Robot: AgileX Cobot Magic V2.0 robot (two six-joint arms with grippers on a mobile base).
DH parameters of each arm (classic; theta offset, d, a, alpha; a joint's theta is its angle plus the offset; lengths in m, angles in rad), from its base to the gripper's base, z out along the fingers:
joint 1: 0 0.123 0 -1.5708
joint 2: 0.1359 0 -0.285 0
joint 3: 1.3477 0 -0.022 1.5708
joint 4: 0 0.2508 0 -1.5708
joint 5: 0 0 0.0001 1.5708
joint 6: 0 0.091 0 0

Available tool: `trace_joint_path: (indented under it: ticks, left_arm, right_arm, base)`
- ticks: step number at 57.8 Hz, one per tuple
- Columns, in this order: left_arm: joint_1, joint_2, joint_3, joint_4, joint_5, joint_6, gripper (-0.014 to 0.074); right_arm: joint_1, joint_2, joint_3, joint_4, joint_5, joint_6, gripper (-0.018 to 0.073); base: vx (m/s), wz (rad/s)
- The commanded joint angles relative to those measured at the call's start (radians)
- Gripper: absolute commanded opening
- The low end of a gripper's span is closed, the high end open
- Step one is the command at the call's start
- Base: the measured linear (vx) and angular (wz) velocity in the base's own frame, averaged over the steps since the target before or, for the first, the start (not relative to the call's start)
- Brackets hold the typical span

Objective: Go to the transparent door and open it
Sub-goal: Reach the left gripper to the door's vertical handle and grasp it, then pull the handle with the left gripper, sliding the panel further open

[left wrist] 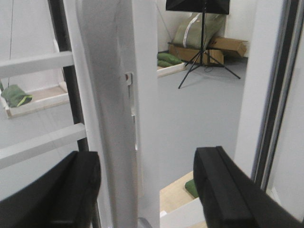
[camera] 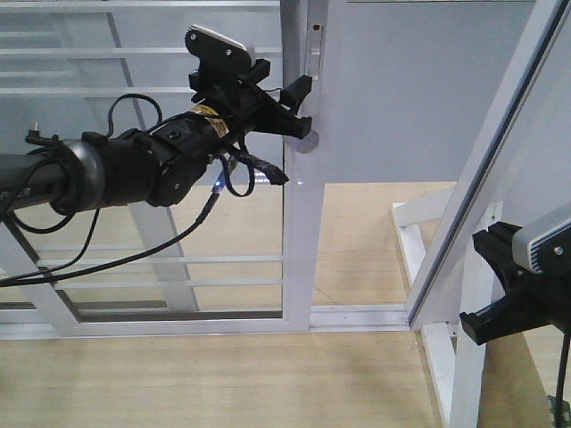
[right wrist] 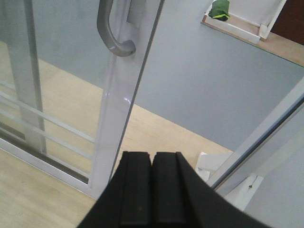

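Observation:
The transparent door (camera: 178,223) is a glass panel in a glossy white frame with thin white bars, filling the left of the front view. Its right stile (camera: 303,223) carries a curved grey handle (right wrist: 111,33). My left gripper (camera: 302,107) is open at that stile, at handle height. In the left wrist view its black fingers (left wrist: 52,190) straddle the blurred grey handle (left wrist: 107,95) and the white stile (left wrist: 145,71) without closing on them. My right gripper (right wrist: 152,190) is shut and holds nothing, low at the right (camera: 504,294), back from the door.
A second white-framed glass panel (camera: 500,152) slants across the right side, its white base (camera: 415,223) on the wooden floor. The door's floor track (camera: 357,316) runs along the bottom. Beyond the opening are grey floor, a black tripod stand (left wrist: 204,42) and cardboard boxes (left wrist: 228,47).

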Motion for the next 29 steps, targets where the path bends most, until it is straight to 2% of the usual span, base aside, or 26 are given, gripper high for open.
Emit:
trace_joint_path:
  ticks: [1,4,10,20,29]
  left_arm:
    - [-0.004,-0.024,-0.097,-0.066,-0.024,-0.005,0.0541]
    - [-0.004,-0.005,-0.133,-0.087,-0.005,0.001,0.0541]
    - [-0.003,0.024,-0.192,-0.083,0.009,0.001,0.0541]
    - [-0.003,0.079,-0.294,-0.083,0.113,0.001,0.0541]
    - [0.000,0.119,-0.355,-0.083,0.138,0.004,0.0541]
  right_arm:
    - [-0.005,0.002,-0.030,-0.023,-0.027,0.003,-0.0002]
    - [-0.005,0.002,-0.030,-0.025,-0.027,0.003,-0.0002]
    - [-0.005,0.002,-0.030,-0.028,-0.023,0.003,-0.0002]
    - [-0.005,0.002,-0.030,-0.043,-0.021,0.003,-0.0002]
    - [-0.005,0.002,-0.030,-0.049,-0.020,0.003,-0.0002]
  base:
    - [0.00,0.00]
    - [0.00,0.00]
    - [0.00,0.00]
    - [0.00,0.00]
    - [0.00,0.00]
